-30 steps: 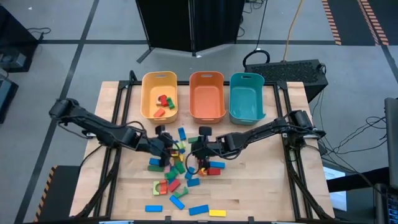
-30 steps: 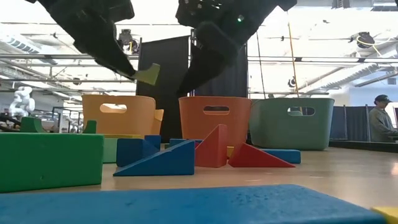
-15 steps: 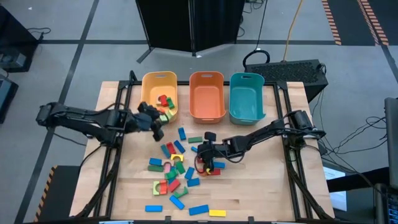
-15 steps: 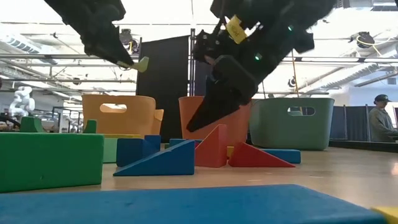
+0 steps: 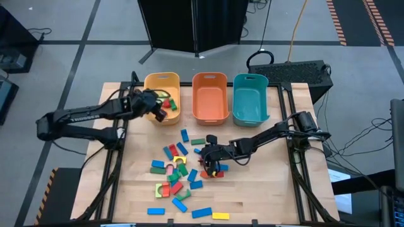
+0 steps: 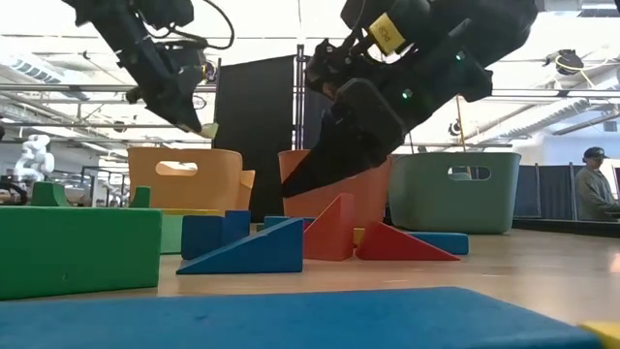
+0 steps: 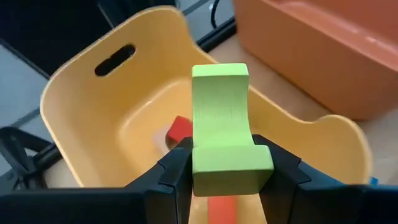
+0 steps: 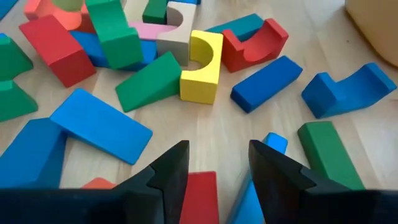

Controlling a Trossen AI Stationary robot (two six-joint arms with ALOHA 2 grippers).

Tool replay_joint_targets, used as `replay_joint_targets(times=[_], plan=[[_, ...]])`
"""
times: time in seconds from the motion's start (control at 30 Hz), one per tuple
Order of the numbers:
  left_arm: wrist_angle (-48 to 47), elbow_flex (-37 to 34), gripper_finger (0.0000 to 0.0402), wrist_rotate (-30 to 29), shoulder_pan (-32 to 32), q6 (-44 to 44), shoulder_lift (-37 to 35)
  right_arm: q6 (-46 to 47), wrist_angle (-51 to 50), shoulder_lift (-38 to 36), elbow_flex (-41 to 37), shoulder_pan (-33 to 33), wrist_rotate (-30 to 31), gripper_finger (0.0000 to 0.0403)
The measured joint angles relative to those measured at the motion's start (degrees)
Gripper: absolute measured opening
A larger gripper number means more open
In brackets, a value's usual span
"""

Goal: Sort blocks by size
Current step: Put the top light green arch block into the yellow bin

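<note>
Three bins: yellow bin (image 5: 161,96), orange bin (image 5: 209,96) and teal bin (image 5: 250,99) are being seen in a row along the table's far edge.
Yellow bin contents: a few blocks, red and green among them, are lying inside.
Orange and teal bins: no contents are being shown.
Left gripper (image 7: 219,163): it is being held over the yellow bin, pinching a light green block (image 7: 225,130).
Right gripper (image 8: 217,163): its fingers are spread, low over the table's middle, above a red block (image 8: 199,198).
Blocks (image 5: 180,171): most are lying scattered on the table (image 5: 265,195), near of the bins.
Obstruction: a yellow arch (image 8: 204,59) and blue pieces are crowding the table just ahead of the right gripper.
Person (image 6: 593,194): standing far right, beyond the table.
</note>
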Motion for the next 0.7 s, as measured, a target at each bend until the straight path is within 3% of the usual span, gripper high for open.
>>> replay_joint_targets(times=[0.23,0.7], plan=[[0.2,0.0,0.0130,3.5,6.8,2.3,4.4,-0.2,0.1,0.0,0.0,0.0,0.3,0.0153],[3.1,0.0,0.0130,5.3,13.3,4.3,12.5,-0.2,0.3,0.0,0.0,0.8,0.1,0.0153]])
